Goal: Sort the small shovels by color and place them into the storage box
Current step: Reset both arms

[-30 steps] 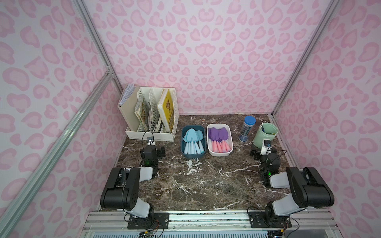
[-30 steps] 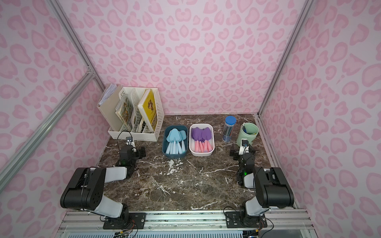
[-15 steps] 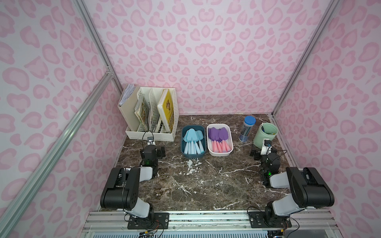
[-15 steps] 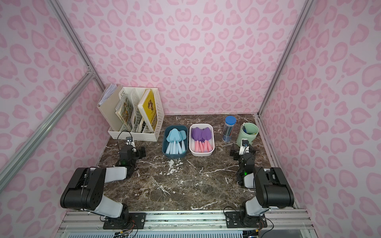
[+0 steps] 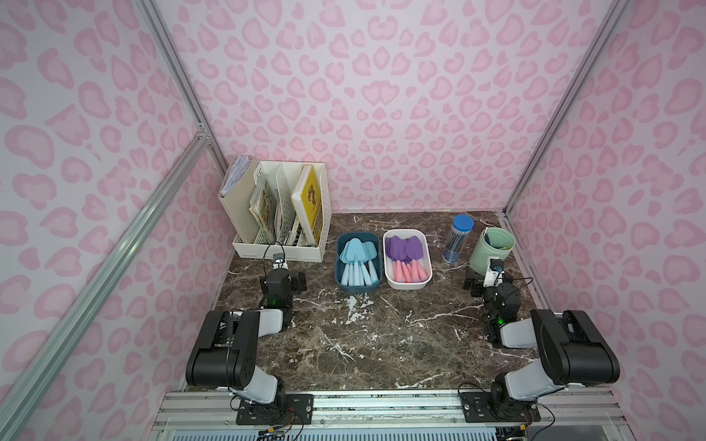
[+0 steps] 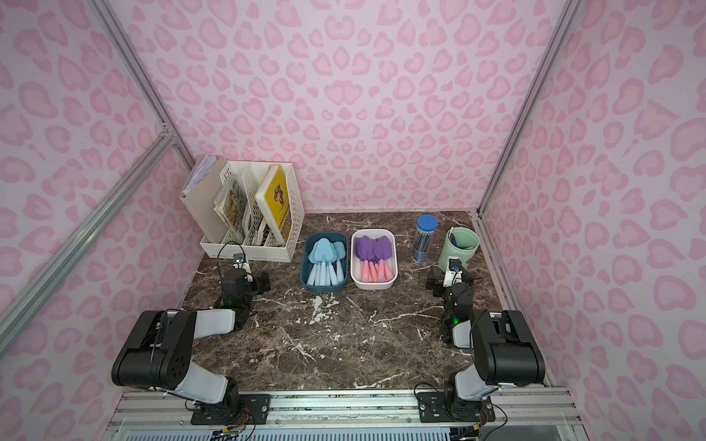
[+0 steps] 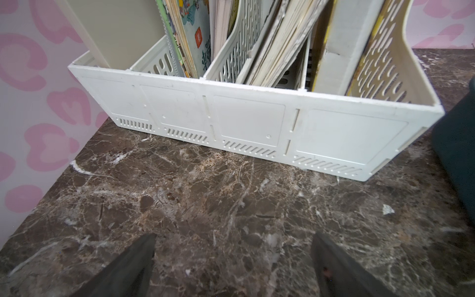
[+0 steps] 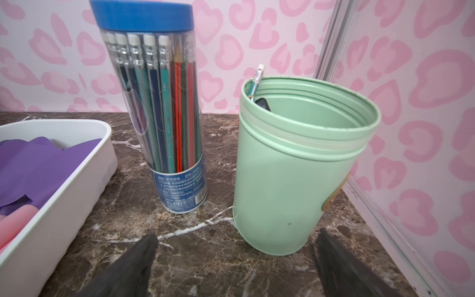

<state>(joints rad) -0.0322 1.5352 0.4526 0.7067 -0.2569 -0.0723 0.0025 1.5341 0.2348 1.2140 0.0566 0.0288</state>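
Note:
Several light blue small shovels [image 5: 355,254] [image 6: 324,252] lie in a dark blue storage box [image 5: 357,289] [image 6: 323,288]. Beside it, several shovels with purple blades and pink handles [image 5: 405,248] [image 6: 372,248] [image 8: 38,164] fill a white storage box [image 5: 408,284] [image 8: 64,195]. My left gripper [image 5: 282,280] [image 7: 232,241] rests low over bare marble, open and empty, facing a file rack. My right gripper [image 5: 485,280] [image 8: 236,241] is open and empty too, just short of a green cup. In the left wrist view the dark blue box [image 7: 460,144] shows only as an edge.
A white file rack [image 5: 282,214] [image 7: 257,123] with books stands at the back left. A clear blue-capped pencil tube [image 5: 458,238] [image 8: 156,115] and a green cup [image 5: 493,248] [image 8: 295,167] stand at the back right. Pink patterned walls close in three sides.

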